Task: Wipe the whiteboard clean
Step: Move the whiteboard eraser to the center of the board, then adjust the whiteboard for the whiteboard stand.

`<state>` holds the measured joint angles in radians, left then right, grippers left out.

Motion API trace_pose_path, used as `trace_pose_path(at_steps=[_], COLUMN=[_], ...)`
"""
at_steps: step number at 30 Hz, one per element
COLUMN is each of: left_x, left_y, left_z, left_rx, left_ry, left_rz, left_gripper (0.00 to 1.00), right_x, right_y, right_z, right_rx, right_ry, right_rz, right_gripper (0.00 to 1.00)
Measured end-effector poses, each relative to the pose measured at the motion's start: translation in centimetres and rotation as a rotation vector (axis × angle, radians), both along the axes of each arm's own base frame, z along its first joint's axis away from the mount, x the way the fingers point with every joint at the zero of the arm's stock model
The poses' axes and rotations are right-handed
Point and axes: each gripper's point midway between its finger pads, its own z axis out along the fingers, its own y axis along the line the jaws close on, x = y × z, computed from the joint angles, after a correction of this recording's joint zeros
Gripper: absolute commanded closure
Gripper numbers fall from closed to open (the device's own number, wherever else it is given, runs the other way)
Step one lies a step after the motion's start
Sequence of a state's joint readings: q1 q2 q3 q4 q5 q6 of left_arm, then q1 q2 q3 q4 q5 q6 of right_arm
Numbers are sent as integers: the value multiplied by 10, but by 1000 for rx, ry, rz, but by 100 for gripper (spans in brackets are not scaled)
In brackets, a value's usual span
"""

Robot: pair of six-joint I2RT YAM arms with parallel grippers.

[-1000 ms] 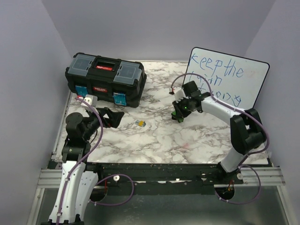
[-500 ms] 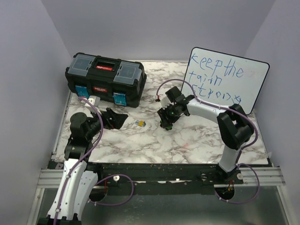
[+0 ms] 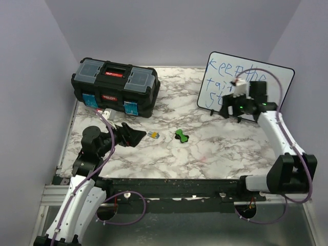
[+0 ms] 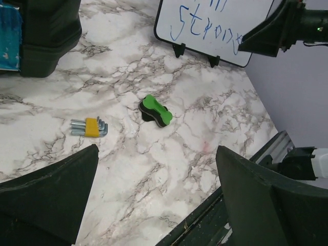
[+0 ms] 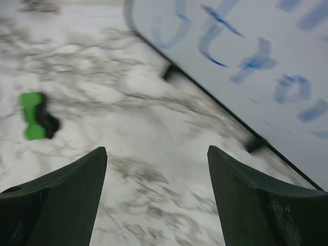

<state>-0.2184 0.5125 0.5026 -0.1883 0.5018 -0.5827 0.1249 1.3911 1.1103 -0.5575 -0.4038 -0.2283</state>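
Hovering before the whiteboard (image 3: 220, 77) in the worktop's (image 3: 205, 148) far right corner, right gripper (image 5: 156, 148) spread empty; left gripper (image 4: 157, 148) likewise

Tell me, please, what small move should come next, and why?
Probably ease the open left gripper down over the green eraser: it lies loose on the table, the whiteboard shows blue lettering, and the right gripper hangs open and empty by the board.
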Motion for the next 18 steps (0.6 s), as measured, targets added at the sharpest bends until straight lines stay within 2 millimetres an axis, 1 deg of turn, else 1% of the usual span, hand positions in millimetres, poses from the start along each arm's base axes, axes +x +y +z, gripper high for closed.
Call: trace_pose_path(at_steps=[2, 4, 5, 6, 7, 8, 10, 12, 16, 18], left_x=[-2, -3, -3, -3, -3, -3, -3, -4, -4, -4], left_y=[-2, -4, -4, -4, -4, -4, -5, -6, -6, -6], left_z=[-3, -5, -5, -5, -6, -6, -7, -7, -7, -6], left_rx=[-3, -4, -4, -4, -3, -3, -2, 0, 1, 1], left_ry=[11, 18, 19, 19, 21, 22, 24, 22, 20, 18], left_rz=[-8, -14, -17, -18, -18, -18, -20, -25, -25, -26], left_gripper=[5, 5, 5, 5, 5, 5, 5, 5, 5, 5], right_x=[5, -2, -7, -12, -18, -23, -30, -33, -34, -32], right_y=[-64, -124, -150, -172, -192, -209, -237, -264, -304, -317], right_z=[9, 10, 9, 8, 6, 4, 1, -2, -17, -26], right_rx=[-19, -62, -90, -121, -153, -186, -240, -290, -391, -433], right_ry=[-46, -78, -89, -99, -106, -107, -104, -104, -82, -67], right_rz=[-190, -377, -458, -529, -588, -633, -703, -761, -806, -811], right_gripper=[21, 27, 33, 46, 62, 71, 75, 76, 82, 83])
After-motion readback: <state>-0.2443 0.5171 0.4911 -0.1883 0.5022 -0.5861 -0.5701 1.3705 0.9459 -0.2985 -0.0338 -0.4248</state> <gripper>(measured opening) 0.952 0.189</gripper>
